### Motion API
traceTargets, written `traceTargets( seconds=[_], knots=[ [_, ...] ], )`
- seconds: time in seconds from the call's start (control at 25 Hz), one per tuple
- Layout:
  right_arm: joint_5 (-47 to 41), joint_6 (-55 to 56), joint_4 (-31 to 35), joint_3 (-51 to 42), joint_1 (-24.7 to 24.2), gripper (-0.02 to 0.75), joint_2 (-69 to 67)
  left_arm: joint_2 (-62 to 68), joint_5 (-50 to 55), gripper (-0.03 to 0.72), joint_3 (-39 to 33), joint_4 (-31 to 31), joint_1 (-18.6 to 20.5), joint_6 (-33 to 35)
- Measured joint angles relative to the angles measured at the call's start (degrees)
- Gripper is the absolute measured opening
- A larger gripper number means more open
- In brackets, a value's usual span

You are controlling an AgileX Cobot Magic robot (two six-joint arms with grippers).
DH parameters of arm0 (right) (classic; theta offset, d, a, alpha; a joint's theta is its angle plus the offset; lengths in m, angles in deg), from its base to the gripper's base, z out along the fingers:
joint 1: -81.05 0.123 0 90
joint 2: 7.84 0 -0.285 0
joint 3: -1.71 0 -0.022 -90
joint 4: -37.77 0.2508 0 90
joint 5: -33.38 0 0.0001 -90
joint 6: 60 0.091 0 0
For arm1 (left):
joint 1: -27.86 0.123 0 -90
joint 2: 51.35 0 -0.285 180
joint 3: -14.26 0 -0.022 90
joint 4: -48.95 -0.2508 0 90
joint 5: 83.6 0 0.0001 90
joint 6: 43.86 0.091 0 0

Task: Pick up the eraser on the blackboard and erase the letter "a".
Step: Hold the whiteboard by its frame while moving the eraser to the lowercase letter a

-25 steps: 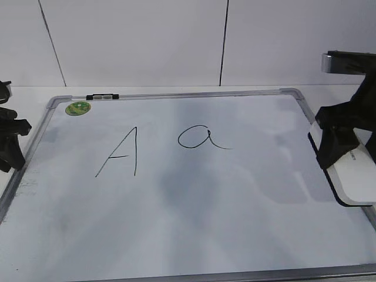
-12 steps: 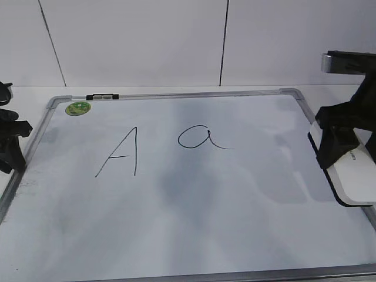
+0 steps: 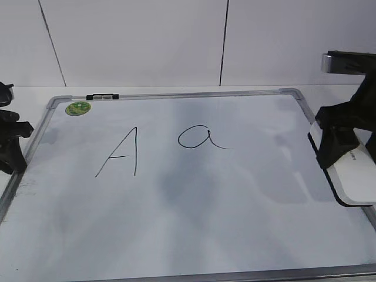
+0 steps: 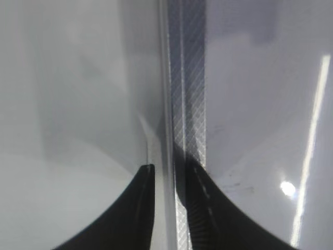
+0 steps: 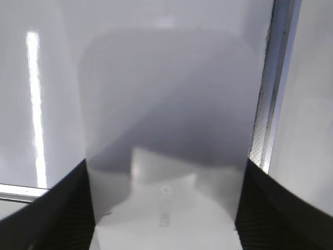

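Note:
The white eraser point(image 3: 355, 176) lies flat at the right edge of the blackboard point(image 3: 235, 200). My right gripper point(image 3: 336, 147) sits over its middle; in the right wrist view the eraser point(image 5: 166, 120) fills the gap and both jaws of the right gripper point(image 5: 165, 166) press against its long sides. The letter "a" point(image 3: 202, 137) is in the upper middle of the board, well left of the eraser. My left gripper point(image 3: 12, 150) hangs at the board's left edge, jaws nearly together and empty, over the grey frame point(image 4: 187, 78); it shows in the left wrist view point(image 4: 170, 169).
A capital "A" point(image 3: 120, 154) is drawn left of the "a". A green sticker point(image 3: 78, 108) and a small black marker point(image 3: 102, 96) sit at the top left of the frame. The board's right frame point(image 5: 268, 104) runs beside the eraser. A white wall stands behind.
Almost nothing. My right gripper has not shifted on the eraser; the eraser and the left gripper stay in place.

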Motion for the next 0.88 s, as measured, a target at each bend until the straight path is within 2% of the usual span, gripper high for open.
traceTargets(
  seconds=[0.2, 0.64, 0.88],
  knots=[
    [0.0, 0.0, 0.0, 0.0, 0.0, 0.522, 0.0, 0.0, 0.1, 0.048, 0.0, 0.3, 0.0, 0.1],
    [0.0, -0.7, 0.0, 0.2, 0.0, 0.522, 0.0, 0.0, 0.2, 0.022, 0.0, 0.7, 0.0, -0.2],
    [-1.7, -1.1, -0.5, 6.0, 1.8, 0.522, -1.2, 0.0, 0.2, 0.022, 0.0, 0.7, 0.0, -0.2]
  ],
)
